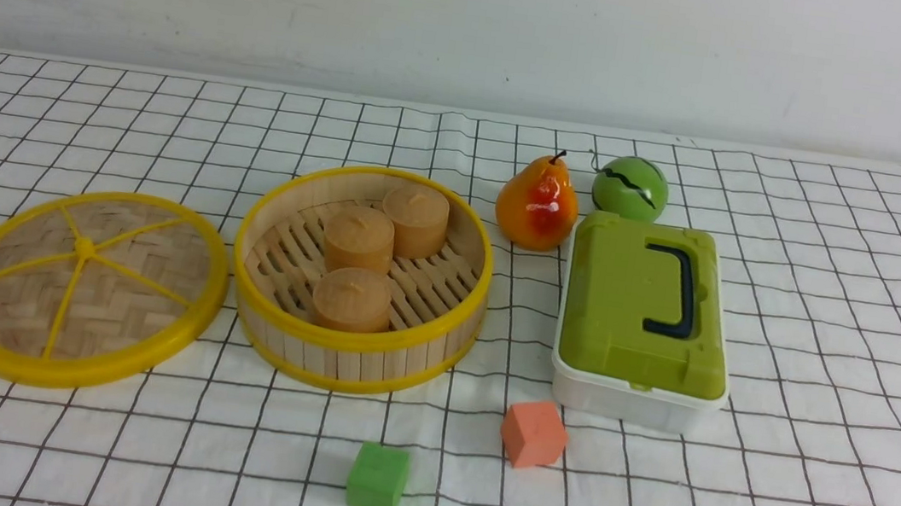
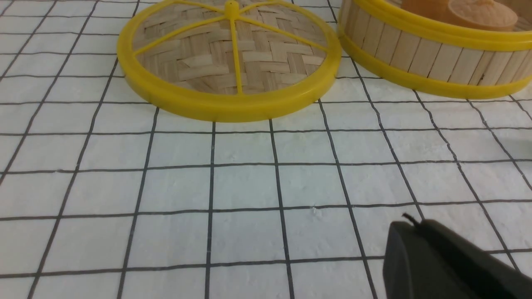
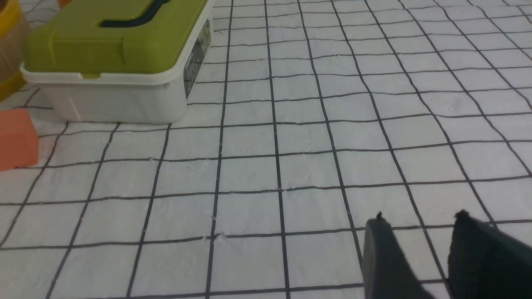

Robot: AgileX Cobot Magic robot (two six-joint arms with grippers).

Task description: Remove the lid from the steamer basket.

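The lid (image 1: 87,287), a woven bamboo disc with a yellow rim and spokes, lies flat on the cloth just left of the steamer basket (image 1: 362,276). The basket is uncovered and holds three tan buns. Neither arm shows in the front view. In the left wrist view the lid (image 2: 228,62) and the basket wall (image 2: 432,54) lie ahead, well apart from my left gripper (image 2: 409,226), whose jaws are together and empty. My right gripper (image 3: 419,222) is open and empty above bare cloth.
A white box with a green lid (image 1: 642,319) stands right of the basket; it also shows in the right wrist view (image 3: 116,62). A pear (image 1: 536,203) and a green ball (image 1: 630,187) sit behind. An orange cube (image 1: 533,433) and a green cube (image 1: 377,478) lie in front.
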